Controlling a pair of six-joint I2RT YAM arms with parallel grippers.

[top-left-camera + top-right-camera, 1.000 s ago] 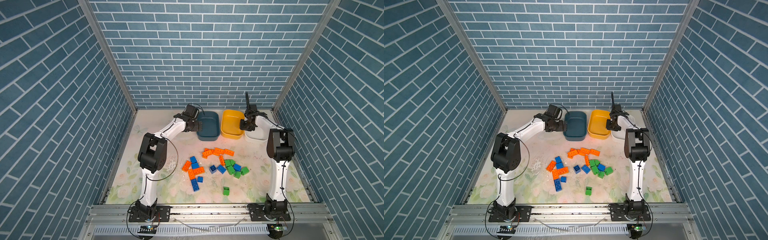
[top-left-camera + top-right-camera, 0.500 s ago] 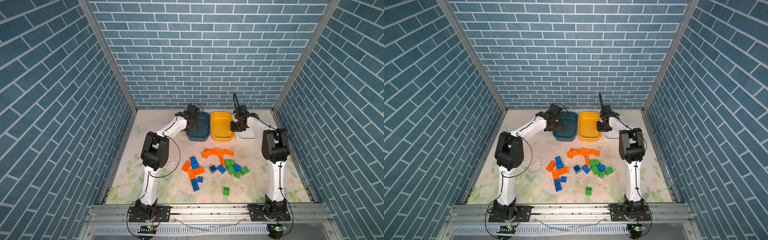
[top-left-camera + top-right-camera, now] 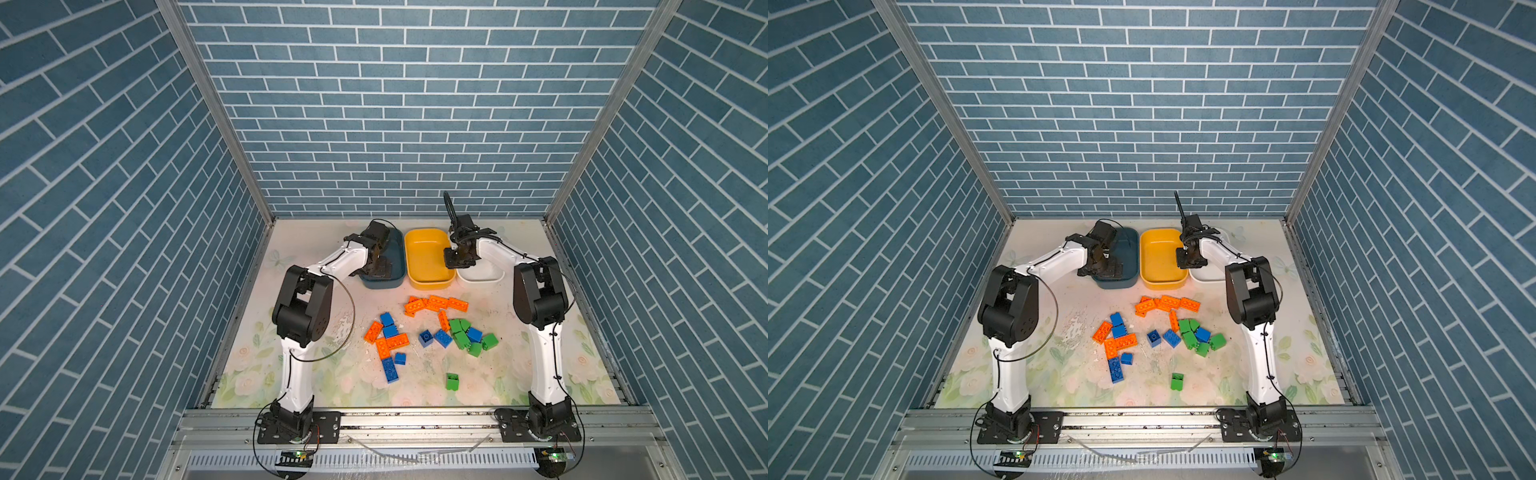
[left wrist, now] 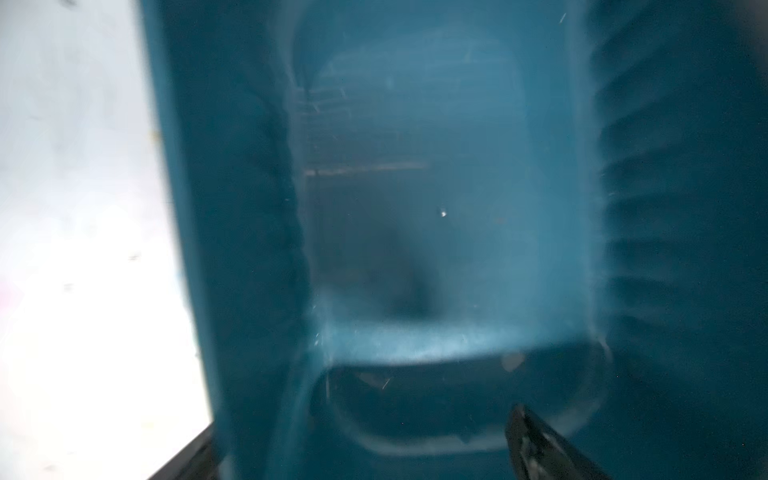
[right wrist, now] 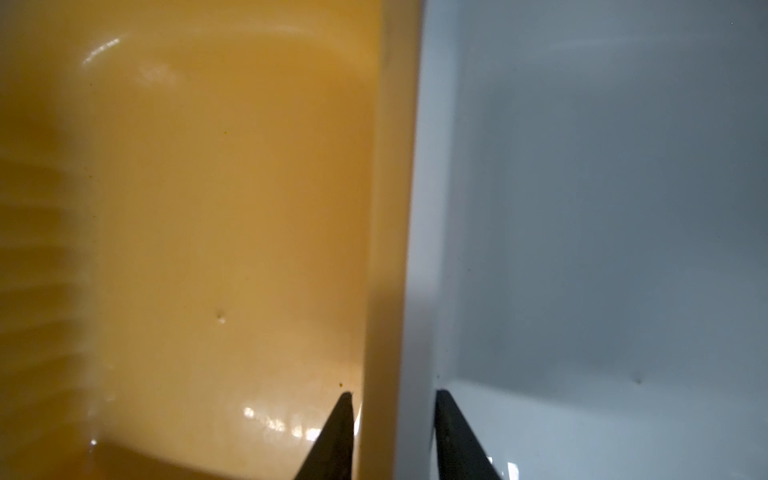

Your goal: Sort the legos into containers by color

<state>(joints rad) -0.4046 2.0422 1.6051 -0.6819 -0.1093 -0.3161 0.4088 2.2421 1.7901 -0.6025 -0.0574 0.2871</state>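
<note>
Three containers stand in a row at the back: a dark teal tub [image 3: 397, 253], a yellow tub [image 3: 428, 257] and a white tub [image 3: 482, 272], all without bricks in them. My left gripper [image 3: 376, 266] is open and straddles the teal tub's [image 4: 415, 208] left wall, one finger [image 4: 536, 444] inside. My right gripper [image 5: 392, 399] is shut on the touching rims of the yellow tub [image 5: 208, 208] and the white tub [image 5: 582, 208]. The legos lie loose mid-table: orange ones [image 3: 436, 303], blue ones [image 3: 390, 328], green ones [image 3: 469, 336].
A lone green brick [image 3: 452, 381] lies nearer the front rail [image 3: 415, 419]. Blue brick-pattern walls close the cell at the back and both sides. Both arm bases sit on the front rail.
All three tubs have slid leftward together, the right gripper dragging the yellow and white ones and the left gripper at the teal one. The loose bricks have not moved.
</note>
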